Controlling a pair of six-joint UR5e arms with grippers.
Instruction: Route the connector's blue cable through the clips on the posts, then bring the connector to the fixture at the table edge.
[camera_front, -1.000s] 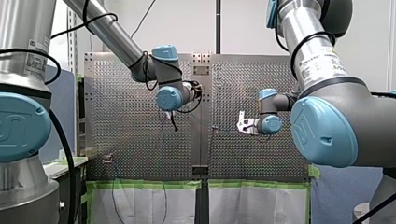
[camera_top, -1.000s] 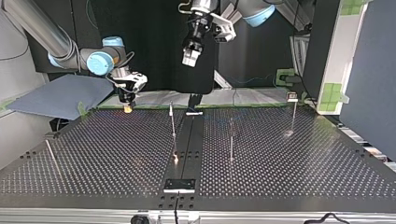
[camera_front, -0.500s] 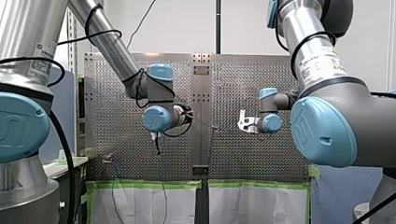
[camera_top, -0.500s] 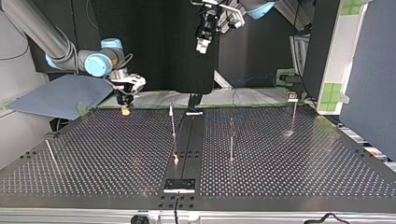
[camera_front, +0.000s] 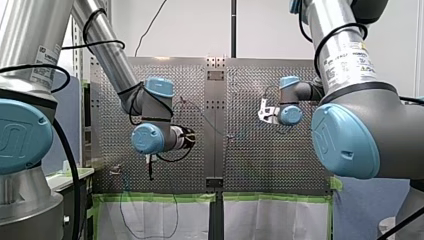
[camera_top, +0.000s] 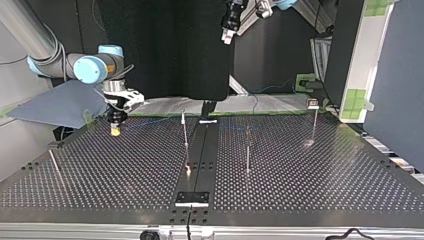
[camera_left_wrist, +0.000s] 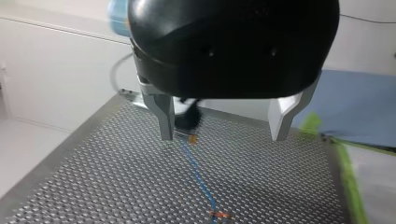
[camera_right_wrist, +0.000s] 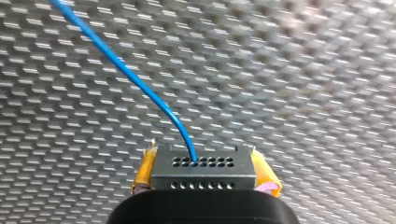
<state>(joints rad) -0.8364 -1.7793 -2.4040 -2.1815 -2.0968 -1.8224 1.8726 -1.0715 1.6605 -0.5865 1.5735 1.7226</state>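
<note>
A dark grey connector with rows of small holes sits between the yellow pads of my right gripper, which is shut on it. Its blue cable rises from the top face and runs off over the perforated table. In the top view my right gripper hangs just above the table at the back left. My left gripper is open and empty, high above the table. Far ahead of it the blue cable leads to a clip.
Thin posts stand on the table: one near the middle, one to its right, one at the back right, a leaning one at the left. A black fixture plate lies at the near edge.
My right gripper has carried the connector toward the top view's left and lower to the table. My left arm has risen and drawn away toward the top view's upper right.
</note>
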